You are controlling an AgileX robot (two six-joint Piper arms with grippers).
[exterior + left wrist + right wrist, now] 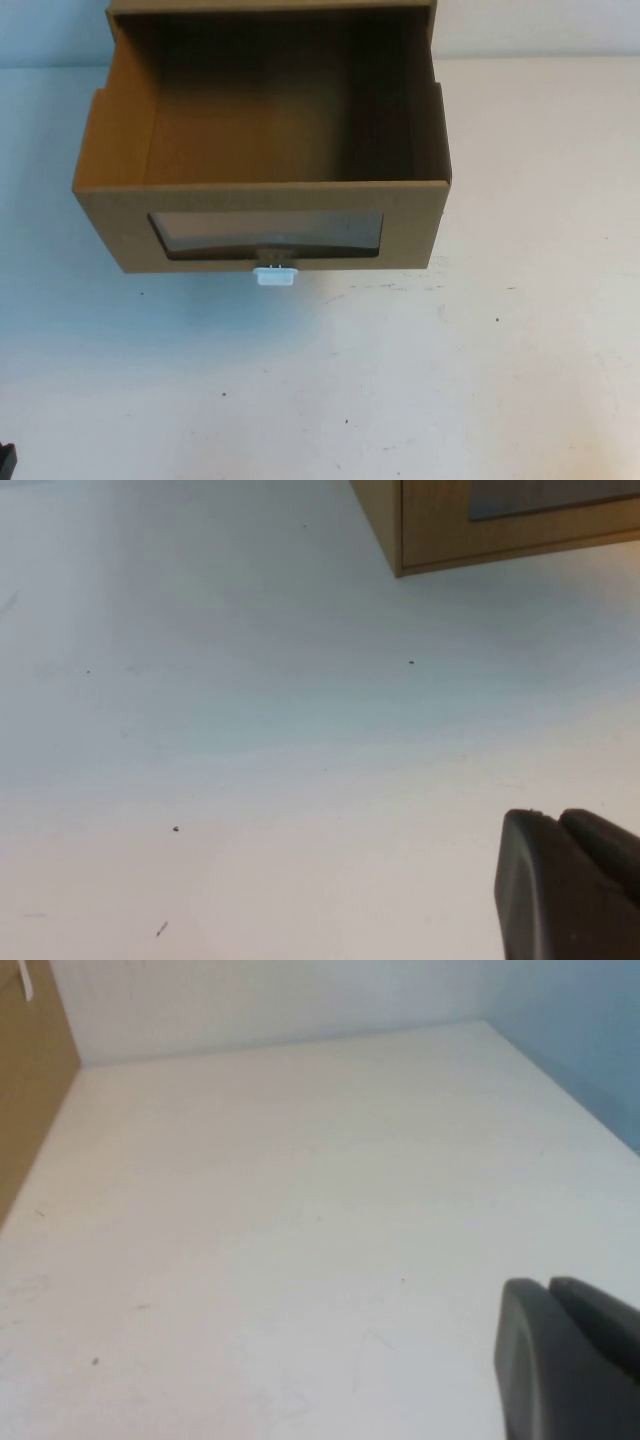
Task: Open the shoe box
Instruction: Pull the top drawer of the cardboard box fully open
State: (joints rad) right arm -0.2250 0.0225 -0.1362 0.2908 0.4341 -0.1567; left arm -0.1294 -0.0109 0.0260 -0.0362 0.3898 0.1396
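One box (260, 198) sits at the far middle of the table (480, 380), open on top, with one white tab (275, 277) in front. Only the high view sees inside. Each wrist view shows just a box edge. Two grippers, left gripper (560, 818) and right gripper (548, 1286), are clenched on nothing over bare table.

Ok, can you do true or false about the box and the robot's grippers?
1. The box is open, with nothing showing inside. True.
2. A white tab sits on its front. True.
3. The left gripper holds the tab. False: it is shut over bare table, near the box's corner.
4. The right gripper is inside the box. False: it is shut over the table, apart from the box.
5. The front has a window. True.
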